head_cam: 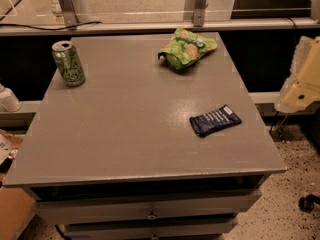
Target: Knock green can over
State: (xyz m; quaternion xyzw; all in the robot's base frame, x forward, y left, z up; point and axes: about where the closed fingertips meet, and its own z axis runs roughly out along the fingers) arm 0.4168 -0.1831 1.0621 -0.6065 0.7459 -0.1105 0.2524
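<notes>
Drawer fronts [150, 206], grey, two, nearest you, under the table's front edge. Grey table top [125, 134]: you have three items on it. Dark blue packet [215, 120], lying flat, near the right edge. Green snack bag [187, 48], crumpled, at the far side, right of centre. Green can [68, 63], upright, silver top up, at the far left corner, well apart from both. Gripper [300, 81], cream-coloured, beyond the table's right edge, touching nothing on it; whether it is parted or closed you cannot tell.
</notes>
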